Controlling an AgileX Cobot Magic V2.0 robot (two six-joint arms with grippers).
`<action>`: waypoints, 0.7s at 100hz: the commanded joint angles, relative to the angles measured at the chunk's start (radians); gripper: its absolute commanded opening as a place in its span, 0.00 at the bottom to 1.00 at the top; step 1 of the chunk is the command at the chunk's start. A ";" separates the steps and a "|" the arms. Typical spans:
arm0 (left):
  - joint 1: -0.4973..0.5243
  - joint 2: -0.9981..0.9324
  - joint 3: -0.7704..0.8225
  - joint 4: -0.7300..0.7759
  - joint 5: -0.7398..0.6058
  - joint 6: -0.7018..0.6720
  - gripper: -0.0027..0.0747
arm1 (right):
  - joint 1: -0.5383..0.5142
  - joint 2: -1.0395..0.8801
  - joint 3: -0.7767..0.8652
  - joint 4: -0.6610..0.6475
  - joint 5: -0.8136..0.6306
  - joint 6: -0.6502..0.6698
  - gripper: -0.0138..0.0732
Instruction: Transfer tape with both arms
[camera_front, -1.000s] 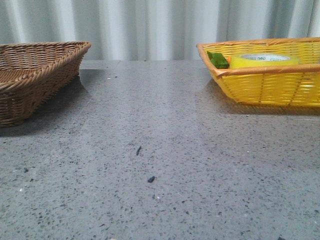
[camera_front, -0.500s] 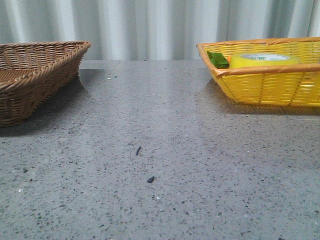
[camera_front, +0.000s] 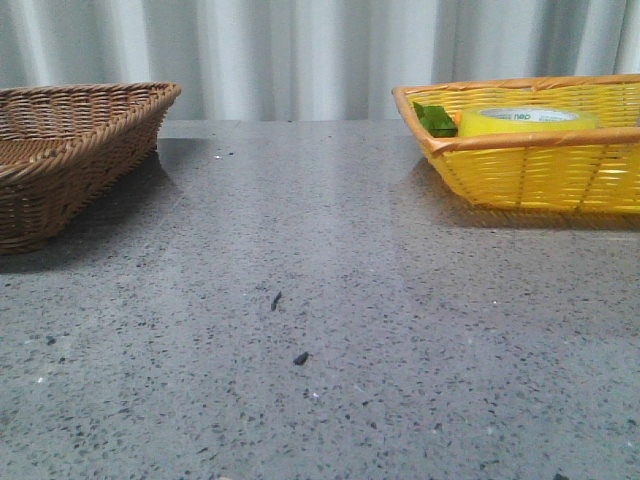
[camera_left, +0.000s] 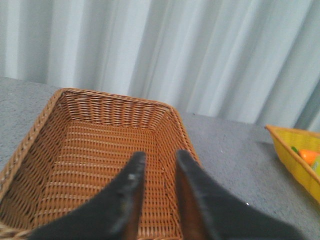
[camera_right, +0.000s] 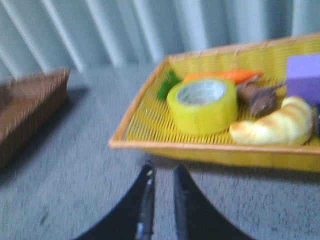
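The tape (camera_right: 202, 105), a wide yellow roll with a white core printed in green, lies flat in the yellow basket (camera_right: 165, 145). In the front view only its top (camera_front: 530, 120) shows above the basket rim (camera_front: 530, 140). My right gripper (camera_right: 163, 169) hovers over the grey table just short of the basket's near wall; its jaws stand a little apart and empty. My left gripper (camera_left: 159, 157) hangs over the empty brown wicker basket (camera_left: 75, 150), its jaws a little apart and empty. Neither gripper shows in the front view.
In the yellow basket lie an orange carrot (camera_right: 220, 76) with green leaves (camera_front: 435, 118), a purple block (camera_right: 305, 72), a bread roll (camera_right: 275, 125) and a brown object (camera_right: 260, 97). The brown basket (camera_front: 70, 150) stands at the table's left. Pleated grey curtain behind.
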 joint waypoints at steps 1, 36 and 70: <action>-0.039 0.080 -0.076 0.004 -0.024 0.031 0.48 | 0.006 0.155 -0.142 0.005 0.060 -0.041 0.43; -0.182 0.224 -0.175 0.014 0.035 0.063 0.55 | 0.113 0.707 -0.667 -0.079 0.322 -0.043 0.60; -0.191 0.224 -0.175 0.014 0.033 0.063 0.55 | 0.179 1.183 -1.101 -0.174 0.446 -0.043 0.61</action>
